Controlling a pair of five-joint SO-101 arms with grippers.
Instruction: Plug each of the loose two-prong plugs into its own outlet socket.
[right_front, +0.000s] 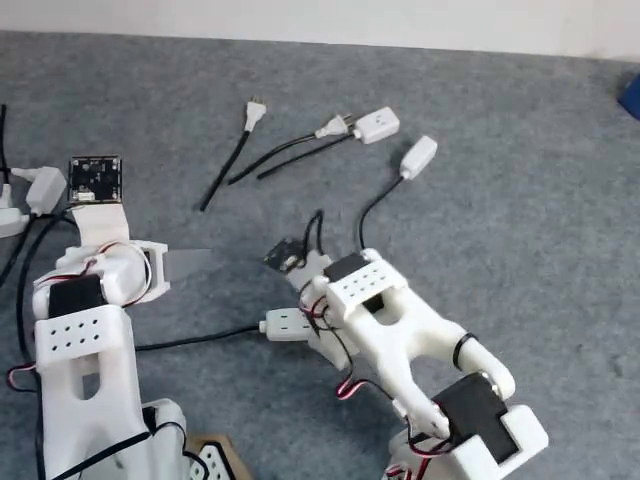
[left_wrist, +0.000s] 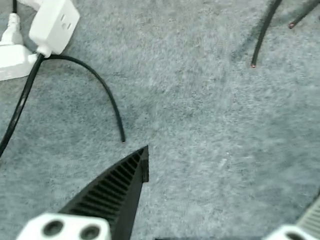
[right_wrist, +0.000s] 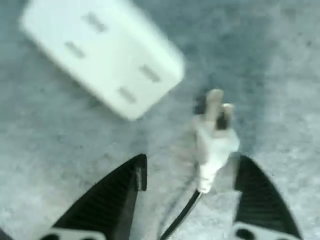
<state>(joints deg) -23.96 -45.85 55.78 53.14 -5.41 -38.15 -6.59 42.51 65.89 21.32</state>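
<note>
Right wrist view: showing the black fingers (right_wrist: 117, 195) of the right gripper (right_wrist: 192, 167) spread partway, clamping nothing. Bracketing a white two-prong plug (right_wrist: 216, 140), lying on the grey carpet (right_wrist: 45, 160) between the fingertips and closer to one finger than the other; contact with that finger not determinable. Pointing, prongs first, away from the gripper past a white outlet socket (right_wrist: 107, 57), lying off to the left of the prongs and apart from them, slots facing up. Trailing a black cord (right_wrist: 182, 215) from the plug back between the fingers.

Left wrist view: showing the left gripper (left_wrist: 230, 180) opened wide, holding nothing, sitting over bare carpet. Lying farther out: a white cube socket (left_wrist: 55, 22) with a black lead (left_wrist: 100, 85) curving in and ending free just beside one fingertip, plus two loose cord ends (left_wrist: 260, 40) well apart from it.

High view: showing the right arm (right_front: 400, 330) extending over mid-carpet, with a white socket block (right_front: 285, 323) just beside its wrist, and the left arm (right_front: 80, 340) standing beside it. Lying beyond both arms: a lone plug (right_front: 255, 113) on a straight cord; a second plug (right_front: 335, 126) meeting a socket (right_front: 378, 124), seating not determinable; a further socket (right_front: 420, 155) lying alone, its cord curving back toward the right arm.
</note>
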